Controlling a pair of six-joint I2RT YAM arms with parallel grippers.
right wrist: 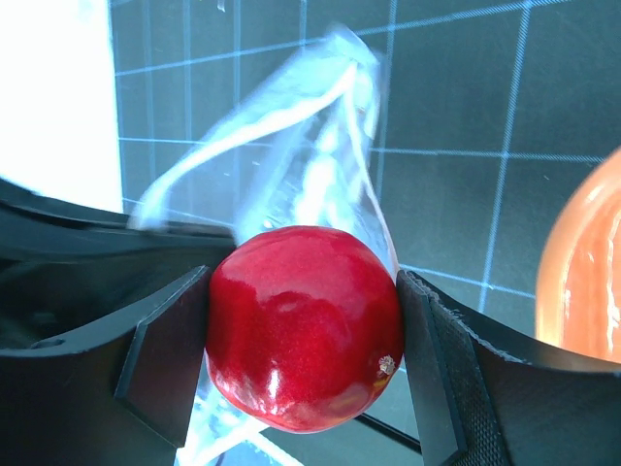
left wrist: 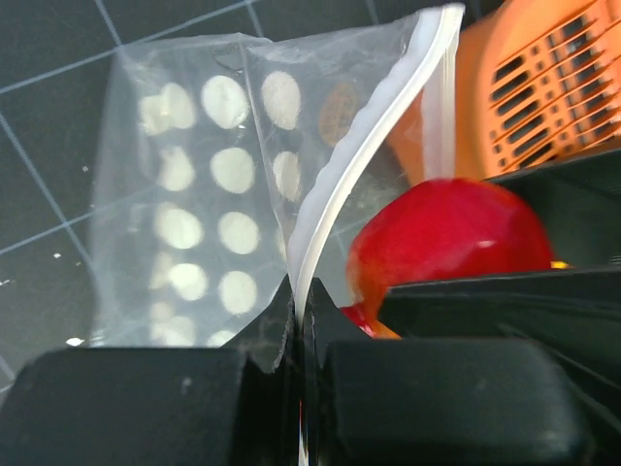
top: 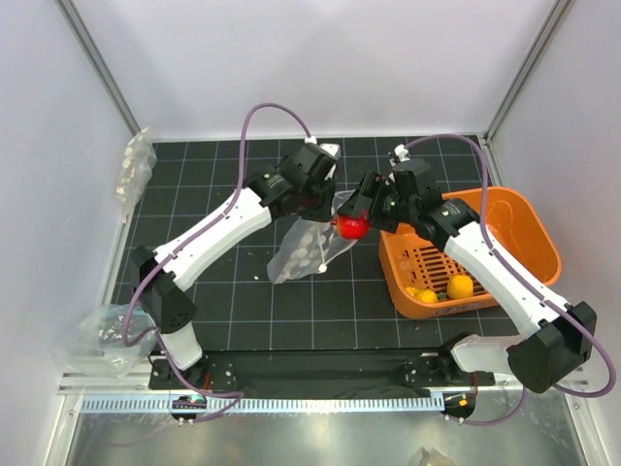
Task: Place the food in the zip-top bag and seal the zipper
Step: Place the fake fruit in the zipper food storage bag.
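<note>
Glossy, smooth red skin is seen on the fruit (right wrist: 303,325). The bag (left wrist: 194,223) is made of clear, creased film, printed with white dots. The basket (top: 529,228) is moulded in orange plastic. The right gripper (right wrist: 303,330) and the bench (top: 243,301) are finished matt black.

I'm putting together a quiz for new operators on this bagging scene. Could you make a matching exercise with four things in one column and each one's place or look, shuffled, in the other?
Column one
1. red fruit
2. zip-top bag
3. yellow fruit
4. basket

Column two
A. lying in the basket
B. zipper edge pinched in the left claw
C. clamped in the right claw
D. orange, with slotted walls

Pairs: 1-C, 2-B, 3-A, 4-D
</note>
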